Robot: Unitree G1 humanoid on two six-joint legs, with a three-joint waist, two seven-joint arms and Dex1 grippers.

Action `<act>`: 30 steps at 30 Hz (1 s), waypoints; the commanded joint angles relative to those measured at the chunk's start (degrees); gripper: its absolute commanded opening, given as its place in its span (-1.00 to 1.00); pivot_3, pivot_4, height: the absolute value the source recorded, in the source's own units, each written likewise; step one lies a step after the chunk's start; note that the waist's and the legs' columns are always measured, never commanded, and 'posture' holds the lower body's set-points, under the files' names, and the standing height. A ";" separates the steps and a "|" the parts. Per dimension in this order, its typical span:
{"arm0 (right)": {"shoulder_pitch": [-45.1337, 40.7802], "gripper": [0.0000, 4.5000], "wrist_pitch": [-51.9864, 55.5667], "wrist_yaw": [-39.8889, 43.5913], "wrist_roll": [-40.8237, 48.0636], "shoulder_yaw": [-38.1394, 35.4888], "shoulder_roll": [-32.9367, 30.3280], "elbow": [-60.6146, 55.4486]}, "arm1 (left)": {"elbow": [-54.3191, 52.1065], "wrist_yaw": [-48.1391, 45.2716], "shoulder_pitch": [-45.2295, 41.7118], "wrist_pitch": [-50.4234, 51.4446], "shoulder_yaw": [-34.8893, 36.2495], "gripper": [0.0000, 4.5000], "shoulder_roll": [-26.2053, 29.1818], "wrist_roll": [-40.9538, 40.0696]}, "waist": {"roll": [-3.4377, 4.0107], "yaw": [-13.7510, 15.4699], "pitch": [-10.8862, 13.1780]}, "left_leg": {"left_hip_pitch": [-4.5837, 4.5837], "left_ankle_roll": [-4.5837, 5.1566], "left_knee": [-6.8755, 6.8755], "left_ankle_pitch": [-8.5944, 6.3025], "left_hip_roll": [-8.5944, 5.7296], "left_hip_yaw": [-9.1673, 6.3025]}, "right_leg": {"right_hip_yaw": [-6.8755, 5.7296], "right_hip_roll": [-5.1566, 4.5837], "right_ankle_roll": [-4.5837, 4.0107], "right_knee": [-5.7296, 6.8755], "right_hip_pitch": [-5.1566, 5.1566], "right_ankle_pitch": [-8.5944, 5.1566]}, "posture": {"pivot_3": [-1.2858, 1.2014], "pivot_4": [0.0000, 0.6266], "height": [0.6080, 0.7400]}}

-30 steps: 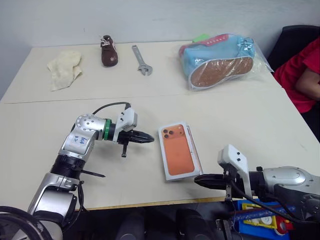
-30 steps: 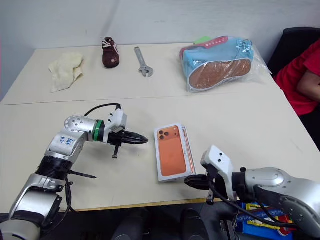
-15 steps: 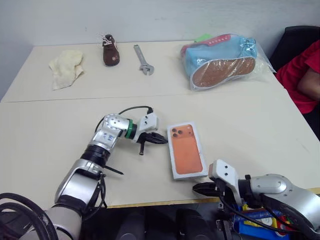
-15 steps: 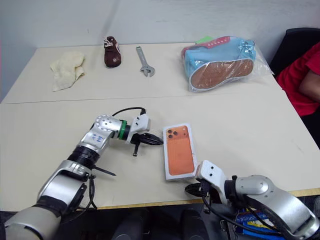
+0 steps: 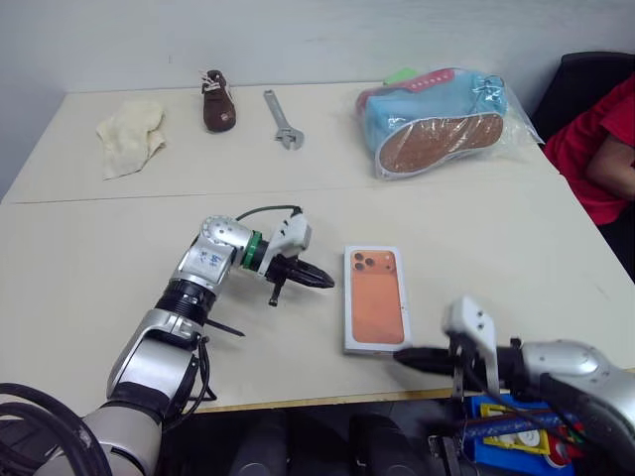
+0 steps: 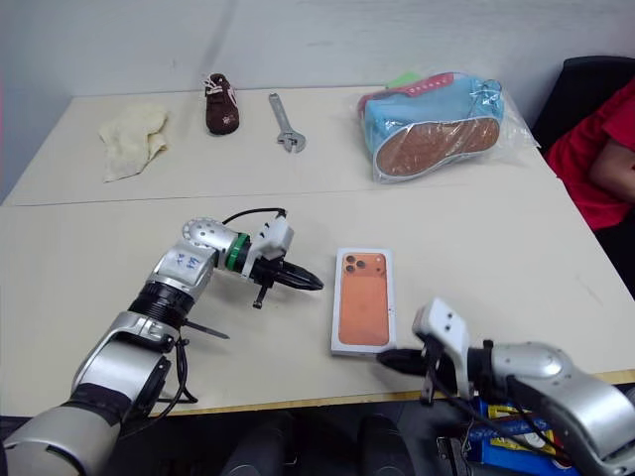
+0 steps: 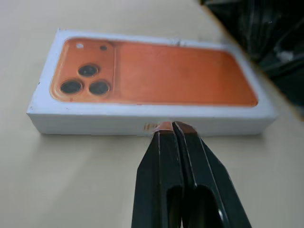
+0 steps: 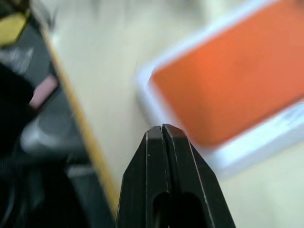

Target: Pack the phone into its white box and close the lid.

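I see the lid [image 5: 376, 298] sitting on the box, orange print up, lying flat on the table [image 5: 516, 248] at lower centre of the frame. My left gripper [image 5: 325, 282] has its fingers pressed together, pointing at the lid's left side. My right gripper [image 5: 400, 357], fingers also pressed together, sits at its near corner.

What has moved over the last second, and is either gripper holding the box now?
The left gripper swung in toward the closed box, whose lid is on, and now points at its long side. The right gripper shifted slightly at the box's near corner. The box went from tilted to squarer on the table. Both grippers stayed shut, holding nothing. The cloth, shoe, wrench and bag stayed put.
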 commanded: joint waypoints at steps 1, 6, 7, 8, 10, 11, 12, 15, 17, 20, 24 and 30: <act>-1.56 -0.99 -0.16 -3.80 -5.61 2.93 1.54 2.39 | -0.05 3.60 -1.64 -0.79 -0.56 -1.00 -3.05 0.99 | -0.01 0.23 -0.01 | 0.00 0.02 0.02 -0.01 -0.01 -0.02 | -0.02 -0.01 0.00 -0.02 0.02 0.00 | 0.03 -0.52 1.00; -2.29 -0.99 -2.21 -5.74 -15.32 10.68 2.34 5.57 | 7.56 12.50 -1.49 -9.03 -6.09 -1.00 -6.83 10.37 | -0.08 -0.14 -0.01 | -0.05 0.06 0.06 -0.04 -0.15 0.10 | 0.10 -0.04 0.03 -0.06 -0.05 0.01 | 0.03 -0.52 1.00; -2.04 -0.99 -2.90 -5.66 -16.82 11.75 2.17 5.85 | 8.73 13.28 -1.52 -10.07 -6.77 -1.00 -7.03 11.44 | -0.15 -0.16 -0.06 | -0.05 0.08 0.13 -0.05 -0.12 0.11 | 0.09 -0.01 0.05 -0.03 -0.04 0.02 | 0.03 -0.52 1.00; -1.67 -0.99 -3.83 -5.58 -18.21 12.57 2.07 6.03 | 9.49 13.89 -1.52 -11.24 -7.20 -1.00 -7.04 12.21 | -0.18 -0.20 -0.08 | 0.00 0.07 0.14 -0.05 -0.10 0.10 | 0.09 0.00 0.05 -0.02 0.01 0.02 | 0.03 -0.52 1.00; -0.96 -0.99 -5.67 -5.21 -19.69 12.64 2.16 5.61 | 9.65 13.40 -1.43 -10.89 -6.77 -1.00 -6.68 11.81 | -0.19 -0.19 -0.09 | 0.19 0.08 0.17 -0.07 -0.03 0.08 | 0.07 0.03 0.07 -0.02 0.22 0.03 | 0.03 -0.52 1.00; -0.84 -0.99 -5.88 -4.93 -18.94 11.44 2.55 4.99 | 9.09 12.74 -1.46 -9.75 -5.90 -1.00 -6.18 10.87 | -0.18 -0.19 -0.10 | 0.22 0.08 0.17 -0.07 -0.02 0.07 | 0.07 0.03 0.09 -0.02 0.26 0.04 | 0.03 -0.52 1.00; -0.92 -1.00 -6.30 -4.07 -17.20 9.34 2.87 4.08 | 7.22 10.69 -1.42 -6.92 -4.19 -0.92 -5.05 8.49 | -0.18 -0.19 -0.10 | 0.27 0.08 0.18 -0.07 -0.01 0.06 | 0.08 0.03 0.09 0.00 0.31 0.04 | 0.03 -0.52 1.00; -1.20 -0.84 -5.83 0.57 -11.02 2.98 1.59 2.06 | 0.45 6.35 -1.04 1.11 1.05 -0.61 -0.58 2.06 | -0.12 -0.59 -0.03 | 0.20 0.07 0.19 -0.07 0.02 0.04 | 0.09 0.03 0.09 0.00 0.24 0.05 | 0.03 -0.52 1.00; -1.25 -0.63 -6.04 4.68 -7.99 -1.00 -0.55 1.51 | -4.83 4.61 -0.64 9.13 5.25 -0.35 2.85 -3.28 | -0.10 -1.07 0.05 | -0.01 0.06 0.18 -0.07 0.02 0.06 | 0.13 0.03 0.09 0.04 0.00 0.05 | 0.03 -0.52 1.00; -1.89 -0.20 -5.41 10.90 -3.88 -8.46 -4.98 3.62 | -14.89 0.39 3.14 18.76 10.24 0.05 11.29 -10.12 | -0.06 -1.36 0.09 | -0.09 0.04 0.20 -0.07 0.02 0.04 | 0.10 0.01 0.09 0.02 -0.05 0.05 | 0.03 -0.52 1.00; -2.26 0.30 -3.49 20.51 1.03 -19.58 -11.52 9.35 | -30.21 -3.85 14.17 28.60 15.82 0.51 25.81 -16.69 | 0.08 -1.77 0.16 | 0.05 -0.04 0.10 -0.11 0.06 0.10 | 0.20 0.00 0.08 -0.08 0.07 0.04 | 0.03 -0.52 1.00; -3.82 0.99 -7.63 28.97 -2.60 -24.43 -17.23 20.26 | -44.54 -1.89 35.01 33.38 30.70 1.00 39.14 -21.94 | 0.15 -1.47 0.21 | 0.21 -0.04 -0.27 -0.15 0.17 0.06 | 0.17 -0.07 -0.10 -0.29 0.15 -0.05 | 0.03 -0.52 1.00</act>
